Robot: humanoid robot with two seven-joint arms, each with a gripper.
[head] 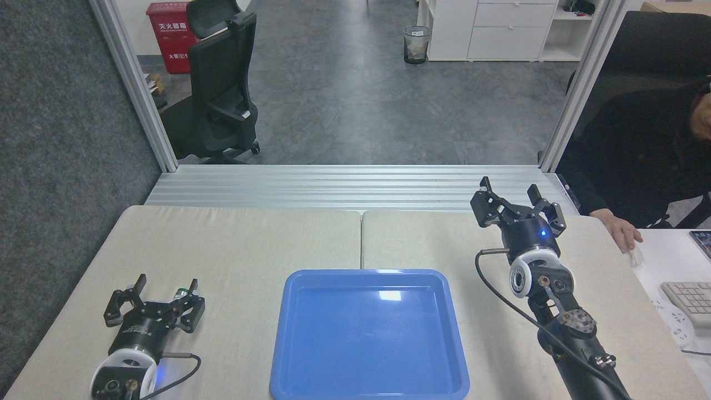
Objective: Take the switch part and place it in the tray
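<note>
Glossy blue rounded tray [369, 333] on matte beige desk [250, 244], left end effector [165, 289] spread wide over mostly hidden switch part [180, 291], right end effector [514, 195] spread, empty.

- Two beige tabletops [250, 244] butted together, seam down the middle.
- Black office chair [219, 83] beyond the aluminium frame, on grey floor.
- Red box [169, 33] with white lettering, far left, behind the chair.
- Mesh waste bin [416, 44] near the white drawer cabinet [502, 28].
- Seated person in black [639, 150] at right, hand [622, 230] on the neighbouring white desk.
- Keyboard corner [691, 300] at the right edge.
</note>
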